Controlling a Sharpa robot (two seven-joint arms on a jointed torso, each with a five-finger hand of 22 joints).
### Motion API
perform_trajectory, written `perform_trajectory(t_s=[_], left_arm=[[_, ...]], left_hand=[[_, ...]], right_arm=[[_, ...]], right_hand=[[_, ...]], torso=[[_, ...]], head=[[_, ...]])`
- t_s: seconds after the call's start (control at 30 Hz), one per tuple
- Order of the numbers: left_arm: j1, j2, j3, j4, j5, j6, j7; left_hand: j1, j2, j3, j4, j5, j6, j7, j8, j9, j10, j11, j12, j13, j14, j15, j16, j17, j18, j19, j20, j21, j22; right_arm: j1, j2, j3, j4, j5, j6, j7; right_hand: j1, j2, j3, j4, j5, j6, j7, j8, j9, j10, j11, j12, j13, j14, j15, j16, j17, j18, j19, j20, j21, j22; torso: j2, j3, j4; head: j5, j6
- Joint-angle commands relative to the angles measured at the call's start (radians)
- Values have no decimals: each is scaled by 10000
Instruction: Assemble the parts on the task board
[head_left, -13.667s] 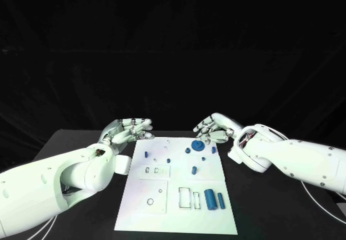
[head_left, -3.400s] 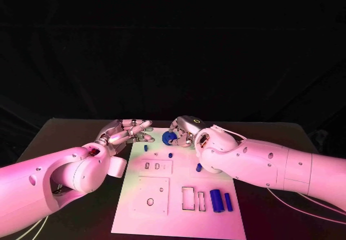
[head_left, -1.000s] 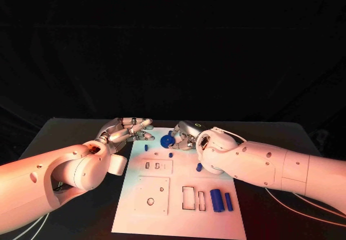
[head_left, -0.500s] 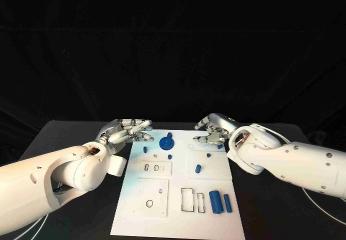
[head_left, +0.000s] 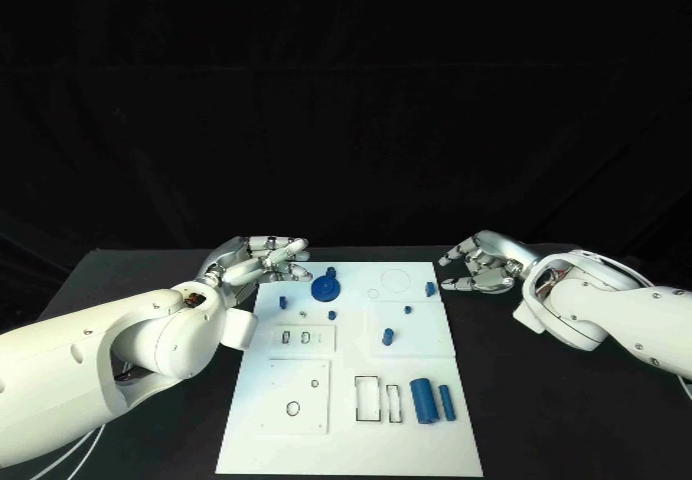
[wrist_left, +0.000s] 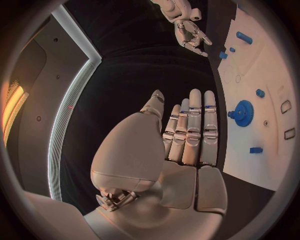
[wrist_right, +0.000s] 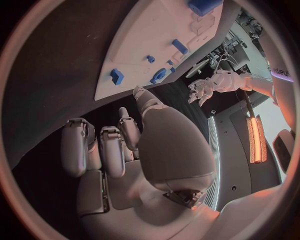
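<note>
Left hand: left hand (head_left: 260, 260) sits off the board's far left corner, fingers held straight and close together, holding nothing. In the left wrist view (wrist_left: 187, 131) the fingers lie side by side over the dark table, just beside the board's edge.
Right hand: right hand (head_left: 483, 262) sits off the board's far right edge, apart from it, fingers loosely curled and spread, nothing in them. In the right wrist view (wrist_right: 109, 145) the fingers hang above bare black table.
Board: white board (head_left: 325, 420) lies flat in the middle of the black table (head_left: 562, 420), between the two arms.
Gear: blue gear (head_left: 327, 288) (wrist_left: 242, 113) stands on the board's far part, nearer the left hand, untouched by either hand; also seen from the left wrist.
Small pieces: several small blue pieces on the far half, one near the far right edge (head_left: 430, 289), one near the middle (head_left: 387, 338), one just beside the left hand (head_left: 283, 299).
Cylinders: thick blue cylinder (head_left: 421, 399) and thin blue rod (head_left: 446, 401) lie side by side on the near right part, just beside two rectangular slots (head_left: 366, 397).
Round hole: small ring-shaped hole (head_left: 294, 409) on the near left part of the board.
</note>
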Motion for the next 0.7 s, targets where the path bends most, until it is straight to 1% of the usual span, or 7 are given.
perform_trajectory(t_s=[0.03,0.13,0.2,0.3,0.37,0.53,0.7], left_arm=[[7,42,7,-20,-2,151,57],[6,60,7,-36,-2,159,57],[6,69,7,-40,-2,168,59],[5,84,7,-51,-2,178,61],[5,92,7,-56,-2,183,61],[4,95,6,-66,-2,190,60],[4,82,6,-65,-2,193,56]], left_hand=[[5,90,-6,-48,-26,-71,-1,-67,-7,-41,4,-56,15,-66,-9,56,18,114,-40,20,-40,-10],[5,90,-6,-48,-26,-71,-1,-67,-7,-41,4,-56,15,-66,-9,56,18,114,-40,20,-40,-10],[5,90,-6,-48,-26,-71,-1,-67,-7,-41,4,-56,15,-66,-9,56,18,114,-40,20,-40,-10],[5,90,-6,-48,-26,-71,-1,-67,-7,-41,4,-56,15,-66,-9,56,18,114,-40,20,-40,-10],[5,90,-6,-48,-26,-71,-1,-67,-7,-41,4,-56,15,-66,-9,56,18,114,-40,20,-40,-10],[5,90,-6,-48,-26,-71,-1,-67,-7,-41,4,-56,15,-66,-9,56,18,114,-40,20,-40,-10],[5,90,-6,-48,-26,-71,-1,-67,-7,-41,4,-56,15,-66,-9,56,18,114,-40,20,-40,-10]], right_arm=[[-71,14,-4,-143,64,453,603],[-159,130,-6,-367,-29,357,563],[-200,204,-6,-470,-57,308,525],[-259,346,-6,-658,-88,238,450],[-289,453,-6,-782,-120,196,396],[-346,646,-6,-978,-169,145,306],[-367,840,-8,-1147,-226,116,233]], right_hand=[[78,-25,-3,-64,-29,-98,-3,-38,-14,-61,-1,-68,-7,896,-52,64,2065,120,-20,-17,-50,622],[78,-22,-12,-66,-12,-130,11,-42,-20,-54,10,-62,-1,898,-43,67,2072,115,-10,-13,-39,637],[82,-4,-12,-67,14,-149,21,-40,-23,-43,19,-52,10,901,-36,73,2085,109,6,-9,-22,658],[97,22,-2,-73,46,-153,32,-32,-23,-17,27,-26,36,919,-29,106,2155,88,62,-4,48,733],[100,28,-1,-75,54,-154,35,-29,-23,-8,29,-17,45,926,-27,119,2182,82,78,-3,68,754],[97,46,1,-73,74,-143,47,-18,-20,20,38,10,71,933,-20,131,2207,73,104,2,98,787],[89,100,10,-69,96,-87,63,15,-7,82,53,70,127,950,-5,161,2270,51,166,14,172,868]], torso=[[-14,48,-11],[-4,57,1],[-5,54,-6],[-2,57,4],[-9,48,1],[-11,47,1],[-12,36,-14]], head=[[-17,-13],[-23,-1],[-10,-24],[-28,-62],[-23,-86],[-6,-114],[4,-135]])
